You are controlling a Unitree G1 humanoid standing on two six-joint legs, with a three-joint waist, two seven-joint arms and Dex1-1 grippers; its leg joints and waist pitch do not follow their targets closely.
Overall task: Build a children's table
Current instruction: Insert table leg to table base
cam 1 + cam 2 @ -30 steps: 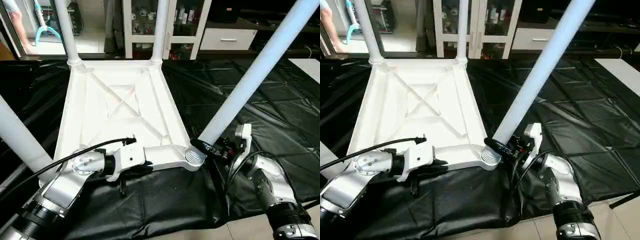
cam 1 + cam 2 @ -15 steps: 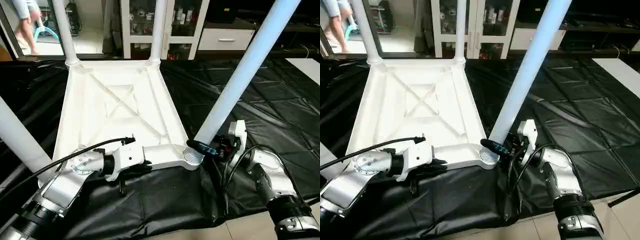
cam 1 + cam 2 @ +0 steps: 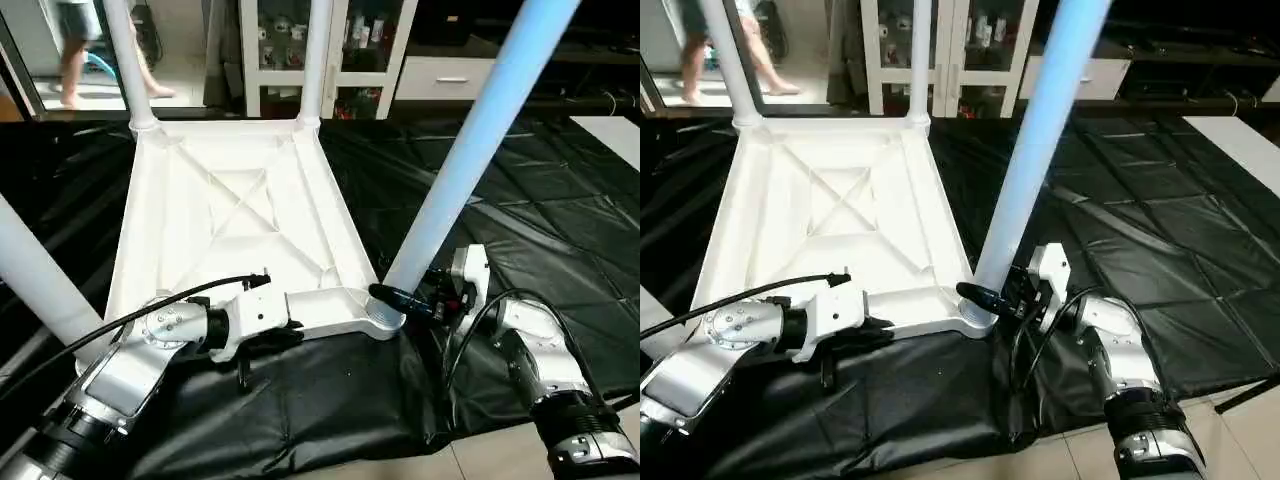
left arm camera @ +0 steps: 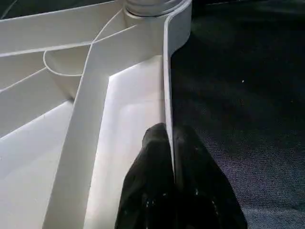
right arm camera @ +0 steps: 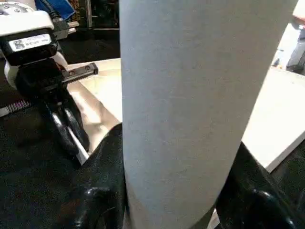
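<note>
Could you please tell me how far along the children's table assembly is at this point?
Nearly done, it seems. The table top lies underside up on the black sheet, with the two far legs upright in their sockets and a third at the near left. In hand: the right claw grips the fourth leg at its corner socket, while the left claw pinches the top's rim. Left: seating that tilted leg, then turning the table over.

A creased black sheet (image 3: 560,200) covers a work table in front of a white glass-door cabinet (image 3: 290,50), with a white drawer unit (image 3: 455,75) to its right and a person's legs (image 3: 75,60) on pale flooring to its left.
</note>
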